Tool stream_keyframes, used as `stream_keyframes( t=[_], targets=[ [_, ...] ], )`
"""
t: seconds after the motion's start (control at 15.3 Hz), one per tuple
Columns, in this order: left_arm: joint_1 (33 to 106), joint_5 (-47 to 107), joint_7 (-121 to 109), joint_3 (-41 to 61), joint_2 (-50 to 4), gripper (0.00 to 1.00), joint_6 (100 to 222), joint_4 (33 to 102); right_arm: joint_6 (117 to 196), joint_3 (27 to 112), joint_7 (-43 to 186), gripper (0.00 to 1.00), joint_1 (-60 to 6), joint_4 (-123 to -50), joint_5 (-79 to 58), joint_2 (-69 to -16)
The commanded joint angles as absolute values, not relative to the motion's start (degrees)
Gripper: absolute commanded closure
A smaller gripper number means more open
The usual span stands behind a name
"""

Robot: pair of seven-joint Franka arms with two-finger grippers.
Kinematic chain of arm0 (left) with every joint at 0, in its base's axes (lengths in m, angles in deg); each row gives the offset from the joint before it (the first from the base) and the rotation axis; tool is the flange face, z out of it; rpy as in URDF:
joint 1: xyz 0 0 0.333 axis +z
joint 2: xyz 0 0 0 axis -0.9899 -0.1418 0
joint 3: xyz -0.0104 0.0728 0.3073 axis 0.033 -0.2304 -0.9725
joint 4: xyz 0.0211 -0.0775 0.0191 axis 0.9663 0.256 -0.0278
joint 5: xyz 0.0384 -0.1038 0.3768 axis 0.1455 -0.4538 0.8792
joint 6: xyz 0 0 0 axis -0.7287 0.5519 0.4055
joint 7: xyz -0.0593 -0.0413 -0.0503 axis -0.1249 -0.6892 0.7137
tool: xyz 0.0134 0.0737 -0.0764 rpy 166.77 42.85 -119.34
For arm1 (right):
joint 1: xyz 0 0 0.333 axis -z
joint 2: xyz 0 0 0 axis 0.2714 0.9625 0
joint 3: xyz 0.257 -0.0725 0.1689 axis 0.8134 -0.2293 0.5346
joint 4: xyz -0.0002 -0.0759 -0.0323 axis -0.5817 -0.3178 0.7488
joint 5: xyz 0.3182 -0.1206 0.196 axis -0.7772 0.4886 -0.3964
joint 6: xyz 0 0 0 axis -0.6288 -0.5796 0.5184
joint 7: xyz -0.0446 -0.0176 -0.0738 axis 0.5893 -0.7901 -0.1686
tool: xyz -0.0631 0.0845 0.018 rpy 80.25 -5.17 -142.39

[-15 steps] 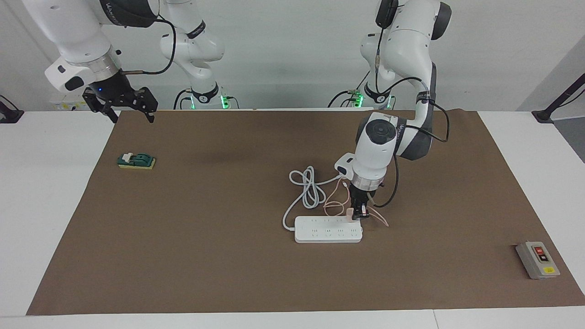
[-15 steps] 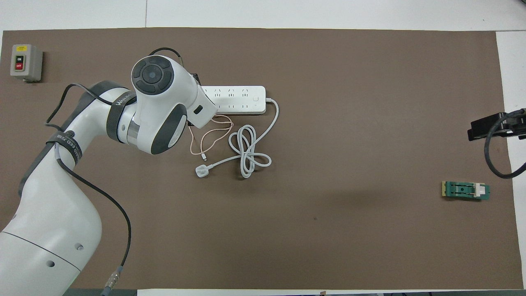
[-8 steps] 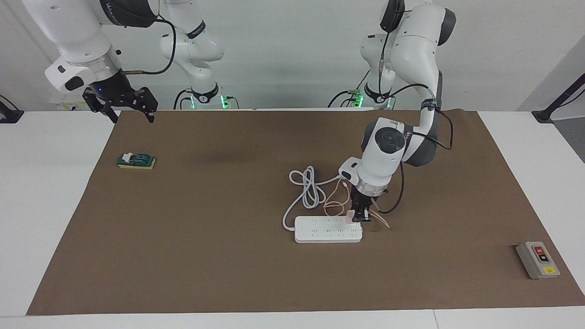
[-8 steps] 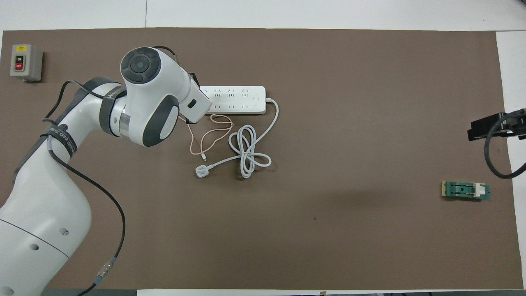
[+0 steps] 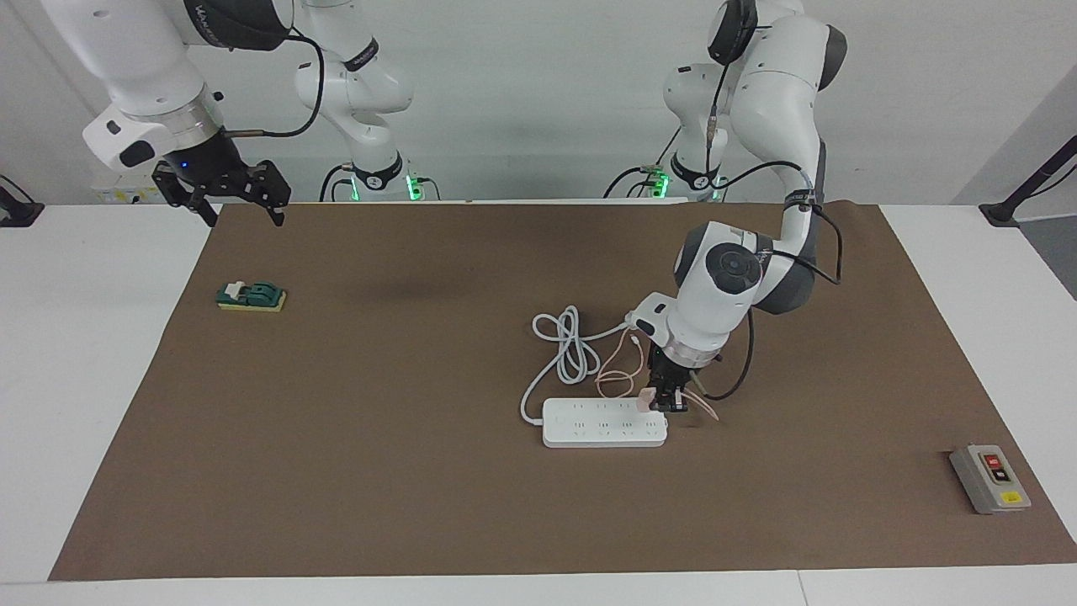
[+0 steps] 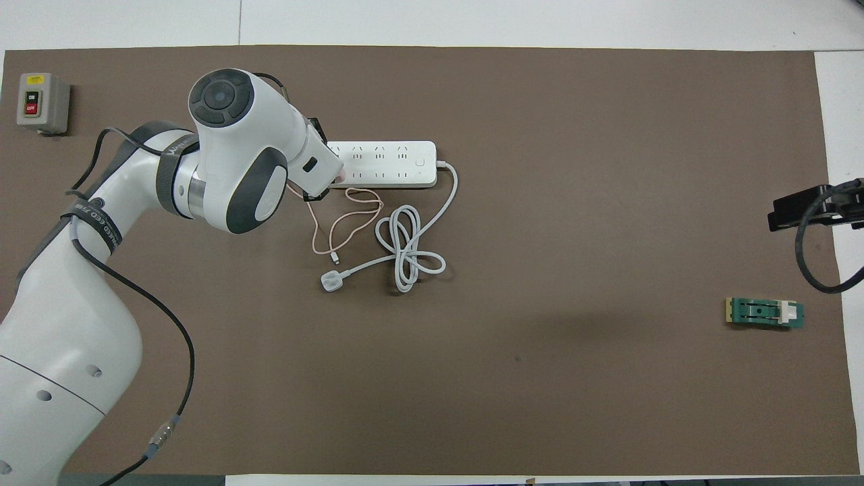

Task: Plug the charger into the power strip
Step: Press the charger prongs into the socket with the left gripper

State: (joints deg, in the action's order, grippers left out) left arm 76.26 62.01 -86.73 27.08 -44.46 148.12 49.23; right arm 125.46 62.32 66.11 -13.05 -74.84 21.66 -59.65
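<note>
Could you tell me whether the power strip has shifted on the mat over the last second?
No. The power strip lies at the same spot beside its coiled white cord, while the left gripper holds the charger over its end.

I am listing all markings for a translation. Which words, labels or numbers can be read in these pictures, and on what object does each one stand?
"ON": black button of the grey switch box, just legible.
"OFF": red button of the same box, just legible.
Yellow label on that box: too small to read.
Lettering on the left arm's dark bands: too blurred to read.
White rectangular power strip: no readable text.
</note>
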Motion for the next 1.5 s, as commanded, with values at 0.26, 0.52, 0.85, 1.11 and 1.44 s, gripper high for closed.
stream_keyframes(
  t=[0.26,0.52,0.85,1.11,1.44],
  targets=[
    [75.34,61.55,-86.81,28.05,-47.56,0.00,143.73,46.38,125.12,62.90,65.37,0.00,-12.23,-75.52,20.97,-60.50],
    [76.13,60.41,-86.64,28.93,-44.14,0.00,142.31,46.02,125.21,62.90,65.28,0.00,-12.23,-75.52,20.97,-60.50],
    [77.19,52.32,-80.08,28.58,-35.89,0.00,136.70,46.46,125.21,62.90,65.37,0.00,-12.23,-75.52,20.97,-60.50],
    [77.54,52.23,-71.01,28.14,-29.73,0.00,128.27,46.28,125.21,62.90,65.28,0.00,-12.23,-75.52,20.97,-60.50],
    [82.71,51.97,-64.67,28.14,-24.10,0.00,121.23,46.37,125.12,62.90,65.28,0.00,-12.23,-75.52,20.97,-60.50]
  ],
)
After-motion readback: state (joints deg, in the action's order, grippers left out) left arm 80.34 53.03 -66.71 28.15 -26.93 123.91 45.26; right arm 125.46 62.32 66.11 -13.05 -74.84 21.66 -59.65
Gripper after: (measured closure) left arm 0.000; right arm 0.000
